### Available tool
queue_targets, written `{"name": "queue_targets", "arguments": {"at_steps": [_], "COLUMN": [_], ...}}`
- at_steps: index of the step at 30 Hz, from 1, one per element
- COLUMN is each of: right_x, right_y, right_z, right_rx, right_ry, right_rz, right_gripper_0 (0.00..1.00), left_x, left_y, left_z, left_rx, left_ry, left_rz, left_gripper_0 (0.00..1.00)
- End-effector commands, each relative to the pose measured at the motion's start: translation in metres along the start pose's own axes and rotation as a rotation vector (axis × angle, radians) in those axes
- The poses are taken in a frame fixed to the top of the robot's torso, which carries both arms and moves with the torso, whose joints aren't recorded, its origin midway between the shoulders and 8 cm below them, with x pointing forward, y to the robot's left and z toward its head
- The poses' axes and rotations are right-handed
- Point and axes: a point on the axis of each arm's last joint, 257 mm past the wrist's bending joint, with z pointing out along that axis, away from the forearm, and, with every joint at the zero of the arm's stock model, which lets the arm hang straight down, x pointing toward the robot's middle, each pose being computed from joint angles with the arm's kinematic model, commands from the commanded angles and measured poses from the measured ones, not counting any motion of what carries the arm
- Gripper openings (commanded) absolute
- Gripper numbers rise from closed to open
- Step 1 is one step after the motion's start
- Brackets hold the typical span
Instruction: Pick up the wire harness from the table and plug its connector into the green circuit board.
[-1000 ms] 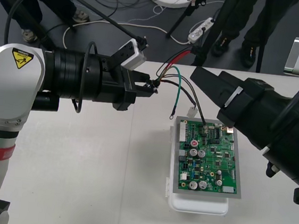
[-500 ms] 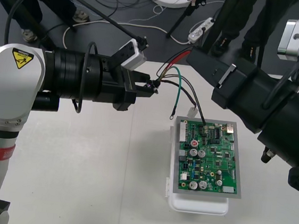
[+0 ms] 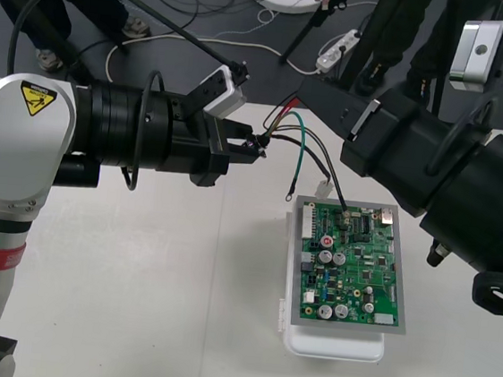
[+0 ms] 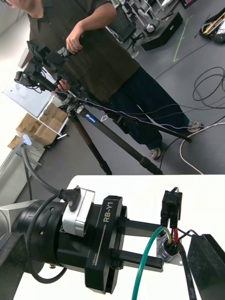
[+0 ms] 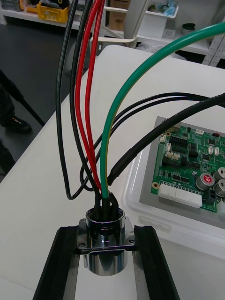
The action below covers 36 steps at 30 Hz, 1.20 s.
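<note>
My left gripper (image 3: 258, 146) hangs over the table's far part, shut on the harness's round metal socket (image 5: 105, 243). Red, black and green wires (image 3: 302, 153) fan out from the socket. The small black plug (image 4: 171, 206) hangs in the air just past the left gripper's fingers (image 4: 140, 260). My right gripper (image 3: 309, 88) reaches in from the right, its tip close to the wires' upper ends. One right finger (image 4: 206, 262) stands at the corner, with nothing between the fingers. The green circuit board (image 3: 351, 267) lies on its white base (image 3: 334, 346), right of the table's middle.
A green wire's ring end (image 3: 289, 192) and a black wire (image 3: 336, 197) hang down by the board's far edge. A small white connector (image 3: 323, 189) lies there too. Cables and a tripod stand on the dark floor beyond the table.
My right arm has swung up and to the left, bringing its gripper from above the board's far corner to the wires' upper ends. The left gripper and socket have not moved.
</note>
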Motion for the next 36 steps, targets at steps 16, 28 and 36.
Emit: {"name": "queue_targets", "arguments": {"at_steps": [16,28,36], "right_x": [-0.014,-0.012,-0.012], "right_y": [-0.012,-0.015,-0.014], "right_z": [0.022,0.023,0.023], "right_rx": [0.032,0.038,0.036], "right_ry": [-0.01,-0.002,-0.002], "right_rz": [0.012,0.022,0.024], "right_gripper_0": [1.0,1.0,1.0], "left_x": [-0.034,-0.034,-0.034], "left_y": [-0.001,-0.003,-0.004], "left_z": [0.004,0.004,0.004], "left_rx": [-0.016,-0.01,-0.009], "left_ry": [-0.078,-0.082,-0.085], "left_rz": [0.03,0.026,0.028], "left_gripper_0": [0.0,0.0,0.0]}}
